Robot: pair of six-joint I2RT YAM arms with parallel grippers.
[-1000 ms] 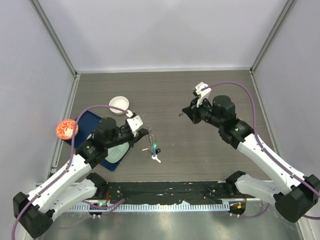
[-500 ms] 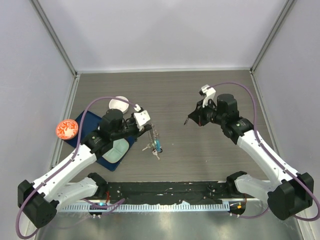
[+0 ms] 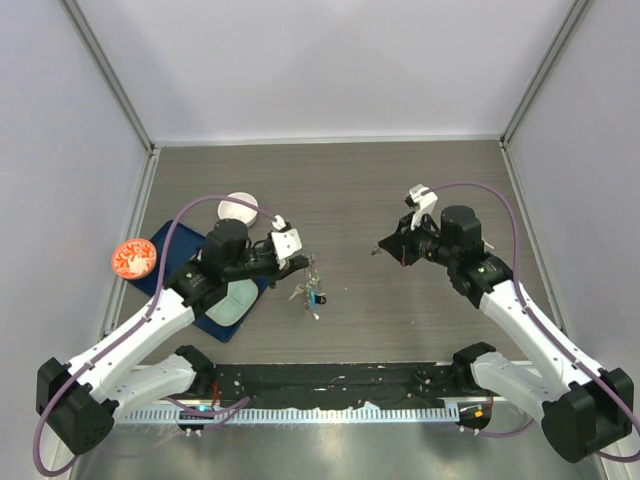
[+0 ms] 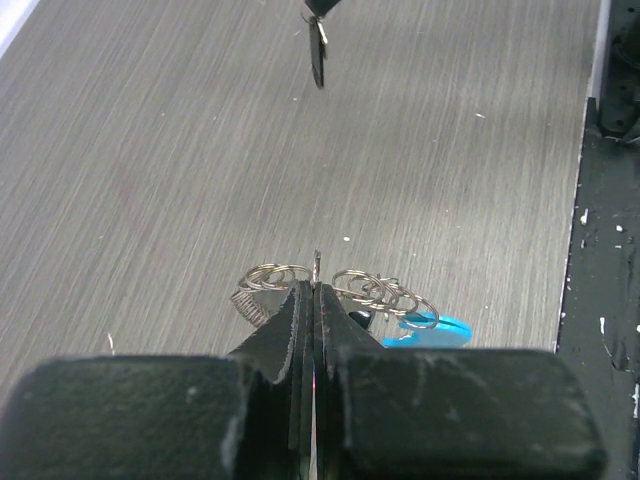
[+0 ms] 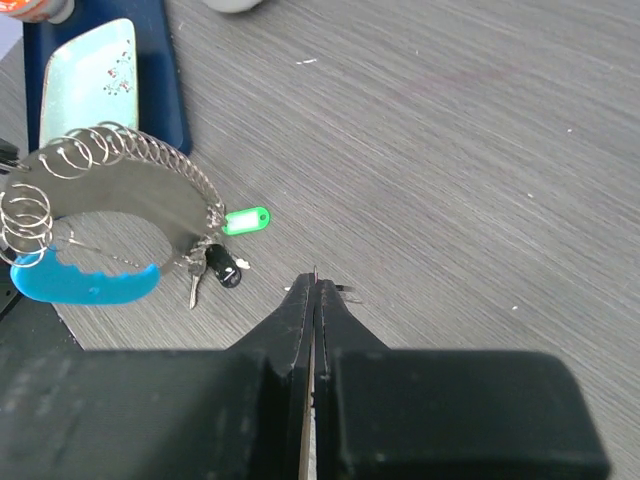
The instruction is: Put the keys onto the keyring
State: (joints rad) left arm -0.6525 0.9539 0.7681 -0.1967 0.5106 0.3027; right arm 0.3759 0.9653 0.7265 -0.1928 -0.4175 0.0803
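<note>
Green tag (image 5: 246,219) beside keyring (image 5: 120,190), right wrist

Bare tabletop (image 3: 400,190) lies open between left end effector (image 3: 305,262) and right end effector (image 3: 378,250); keyring (image 3: 312,285), bowl (image 3: 238,208) and tray (image 3: 212,322) crowd the left.

The table (image 5: 480,150) is matt grey board with a fine wood grain, dotted with pale specks. The keyring (image 5: 125,190) is bright polished metal: a smooth curved band and thin wire loops that glint. Its blue tag (image 5: 80,283) is glossy plastic, the green tag (image 5: 245,220) is smooth plastic, and the fob (image 5: 225,268) is shiny black. The key (image 4: 317,60) looks dark and thin; its material is unclear. The left gripper (image 4: 312,290) and right gripper (image 5: 313,290) have matt black plastic fingers, faintly grainy. The bowl (image 3: 238,208) is smooth white.
</note>
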